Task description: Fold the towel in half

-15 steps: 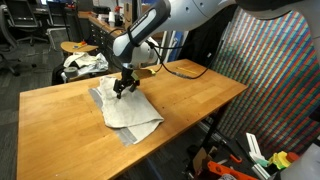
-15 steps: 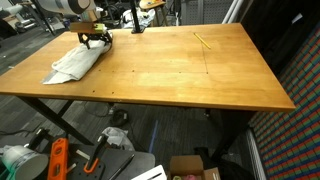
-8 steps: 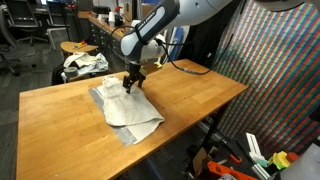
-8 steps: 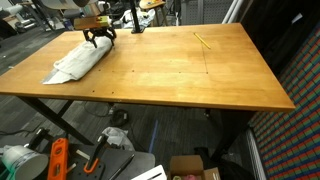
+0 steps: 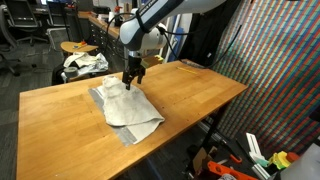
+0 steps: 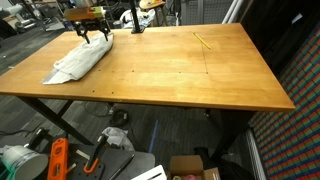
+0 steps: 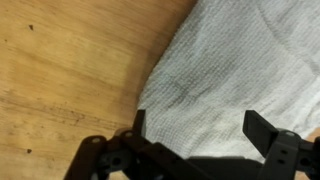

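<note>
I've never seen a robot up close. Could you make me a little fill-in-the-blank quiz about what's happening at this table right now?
1. The towel lies on a ___ table.
2. The gripper hangs over the towel with its jaws ___.
3. Between its fingers the gripper holds ___.

Missing words: wooden; open; nothing.

You will find the towel (image 5: pixel 125 108) lying on the table (image 5: pixel 60 125) at one end; the gripper (image 5: pixel 131 84) hangs above one end of the towel, and a cloth bundle (image 5: pixel 84 63) sits behind the table
</note>
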Controlling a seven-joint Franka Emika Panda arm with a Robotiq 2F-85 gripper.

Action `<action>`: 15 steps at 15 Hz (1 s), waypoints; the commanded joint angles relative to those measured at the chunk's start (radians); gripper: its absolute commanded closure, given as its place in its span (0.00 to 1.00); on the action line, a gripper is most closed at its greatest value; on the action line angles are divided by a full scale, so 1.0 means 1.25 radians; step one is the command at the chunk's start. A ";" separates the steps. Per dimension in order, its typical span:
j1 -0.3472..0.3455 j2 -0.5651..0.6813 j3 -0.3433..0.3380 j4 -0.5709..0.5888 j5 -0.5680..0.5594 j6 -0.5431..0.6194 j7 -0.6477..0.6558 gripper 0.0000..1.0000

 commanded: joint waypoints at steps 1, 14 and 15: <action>-0.024 -0.084 0.045 -0.036 0.085 -0.037 -0.034 0.00; 0.157 -0.238 0.068 -0.290 0.022 0.069 0.197 0.00; 0.174 -0.239 0.068 -0.303 0.012 0.085 0.243 0.00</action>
